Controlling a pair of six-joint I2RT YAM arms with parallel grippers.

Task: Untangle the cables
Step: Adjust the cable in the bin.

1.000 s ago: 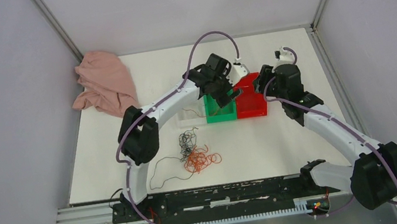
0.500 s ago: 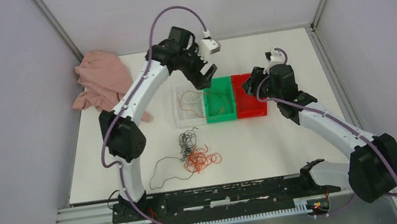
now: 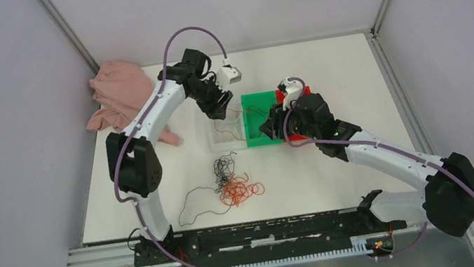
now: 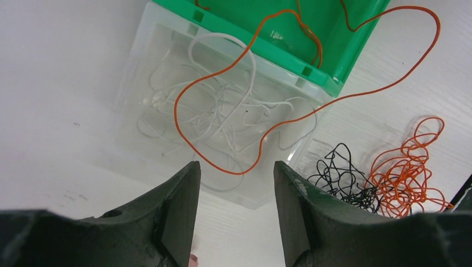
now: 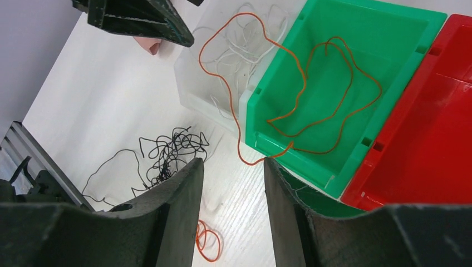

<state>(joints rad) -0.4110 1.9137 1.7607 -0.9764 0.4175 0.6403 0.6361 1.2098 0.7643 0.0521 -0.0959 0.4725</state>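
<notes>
You have an orange cable draped across the clear bin and green bin, white ones inside the clear bin, and a black-and-orange tangle loose on the table.

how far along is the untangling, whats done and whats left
Done: white wires in the clear bin; one orange wire in the green bin, trailing over the clear one. In hand: nothing, left pincer and right pincer open, empty. Left: the black and orange tangle on the table.
</notes>
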